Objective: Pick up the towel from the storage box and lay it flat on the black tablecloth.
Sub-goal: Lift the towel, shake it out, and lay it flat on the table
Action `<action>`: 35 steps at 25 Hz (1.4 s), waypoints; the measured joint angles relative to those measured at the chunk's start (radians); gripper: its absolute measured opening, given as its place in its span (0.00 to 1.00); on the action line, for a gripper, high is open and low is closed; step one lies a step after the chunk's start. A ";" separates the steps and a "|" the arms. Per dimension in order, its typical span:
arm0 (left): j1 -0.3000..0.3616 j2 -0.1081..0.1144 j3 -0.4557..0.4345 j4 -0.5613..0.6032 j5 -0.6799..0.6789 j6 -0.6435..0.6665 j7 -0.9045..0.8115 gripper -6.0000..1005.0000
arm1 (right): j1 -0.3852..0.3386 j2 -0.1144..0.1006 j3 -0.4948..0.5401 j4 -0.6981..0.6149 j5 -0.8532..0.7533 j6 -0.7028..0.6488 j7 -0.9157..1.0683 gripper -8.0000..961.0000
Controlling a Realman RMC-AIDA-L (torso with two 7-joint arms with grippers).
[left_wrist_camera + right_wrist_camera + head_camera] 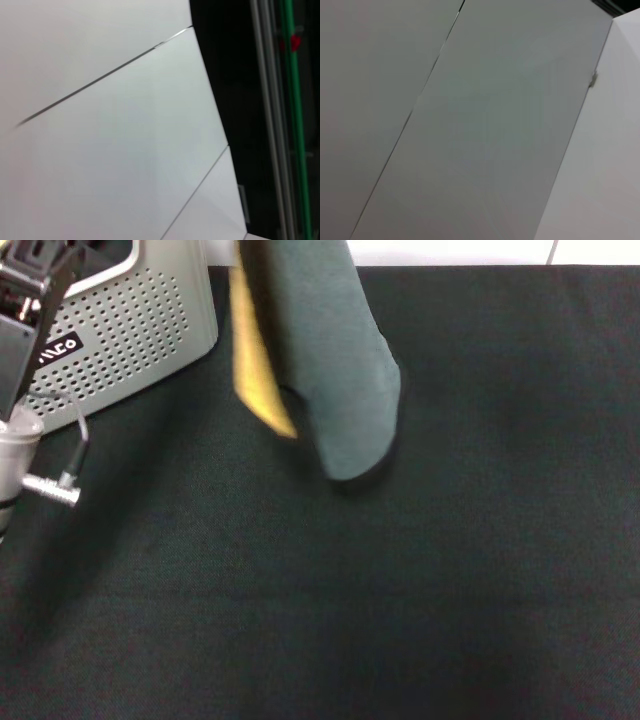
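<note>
The towel (335,360) hangs in the air from above the head view's top edge, over the far middle of the black tablecloth (400,590). Its grey-green face shows, and a yellow-orange fold (255,360) shows on its left side. Its lower end hangs just above the cloth. What holds it is out of view. The light grey perforated storage box (130,330) stands at the far left. My left arm (22,435) is at the far left in front of the box, with its gripper (40,285) raised well above the table. My right gripper shows in no view.
A white wall runs behind the table's far edge (470,252). Both wrist views show only white wall panels (480,120); the left wrist view also shows a dark frame with a green strip (292,125). The tablecloth stretches wide to the right and front.
</note>
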 joint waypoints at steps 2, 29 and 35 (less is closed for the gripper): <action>0.011 0.000 -0.001 -0.007 0.003 -0.010 0.001 0.12 | -0.003 -0.001 0.022 -0.024 -0.059 -0.003 0.043 0.02; 0.044 0.001 -0.028 -0.072 0.247 -0.478 0.330 0.20 | -0.100 -0.002 0.197 -0.320 -0.343 -0.068 0.327 0.02; 0.052 0.002 -0.028 -0.071 0.289 -0.641 0.424 0.38 | -0.108 0.001 0.201 -0.329 -0.355 -0.054 0.332 0.02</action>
